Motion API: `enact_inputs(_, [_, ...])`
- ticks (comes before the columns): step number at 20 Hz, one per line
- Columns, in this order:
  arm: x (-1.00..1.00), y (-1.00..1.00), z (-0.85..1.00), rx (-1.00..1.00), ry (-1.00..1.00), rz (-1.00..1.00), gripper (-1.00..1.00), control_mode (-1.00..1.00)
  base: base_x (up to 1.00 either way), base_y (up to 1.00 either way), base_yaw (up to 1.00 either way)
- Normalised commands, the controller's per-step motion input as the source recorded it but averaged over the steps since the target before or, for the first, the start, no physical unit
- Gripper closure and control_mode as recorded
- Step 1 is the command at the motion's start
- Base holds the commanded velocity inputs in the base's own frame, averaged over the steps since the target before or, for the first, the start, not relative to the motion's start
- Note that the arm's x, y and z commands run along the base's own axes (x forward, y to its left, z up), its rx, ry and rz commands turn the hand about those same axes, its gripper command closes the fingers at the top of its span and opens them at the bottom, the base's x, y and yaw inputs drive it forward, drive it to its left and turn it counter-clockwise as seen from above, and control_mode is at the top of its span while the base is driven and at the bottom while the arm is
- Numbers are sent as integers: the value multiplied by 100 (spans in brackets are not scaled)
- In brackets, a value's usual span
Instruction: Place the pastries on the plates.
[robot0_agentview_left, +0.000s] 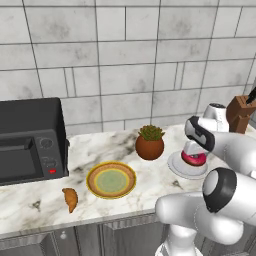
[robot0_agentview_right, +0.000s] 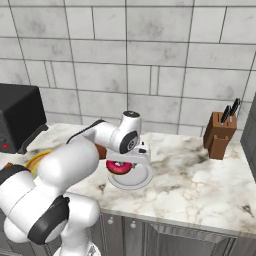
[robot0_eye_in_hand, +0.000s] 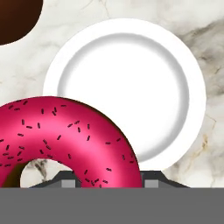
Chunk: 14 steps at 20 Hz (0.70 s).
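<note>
**Ana:** Pink frosting with dark sprinkles sits closest to the lens in the hand view: the donut (robot0_eye_in_hand: 65, 135), pinched in the claw (robot0_eye_in_hand: 108, 180) and hanging off to one side of it. Beyond the claw lies the white plate (robot0_eye_in_hand: 127, 87), bare in its middle.

**Ben:** And from the left base view?

**Ana:** The claw (robot0_agentview_left: 194, 156) hovers over that plate (robot0_agentview_left: 175, 165) with the donut (robot0_agentview_left: 193, 159) in its grip. The potted plant (robot0_agentview_left: 149, 142) stands just beside it; further off are the yellow-rimmed plate (robot0_agentview_left: 111, 179) and the croissant (robot0_agentview_left: 70, 199), not yet plated.

**Ben:** Right base view?

**Ana:** Same pinch: the donut (robot0_agentview_right: 119, 166) hangs over the left edge of the plate (robot0_agentview_right: 137, 175).

**Ben:** Risk?

**Ana:** I'd judge the donut is off-centre. Let go here, it could land on the rim and roll onto the counter (robot0_agentview_right: 200, 180).
</note>
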Motion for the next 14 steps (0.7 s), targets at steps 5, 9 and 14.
enact_inputs(5, [3, 0, -35, 0, -5, 0, 100, -100, 0, 0, 0])
enact_inputs(9, [4, 0, -33, 0, -4, 0, 100, -100, 0, 0, 0])
enact_inputs(14, [12, -2, -20, 0, -1, 0, 100, -100, 0, 0, 0])
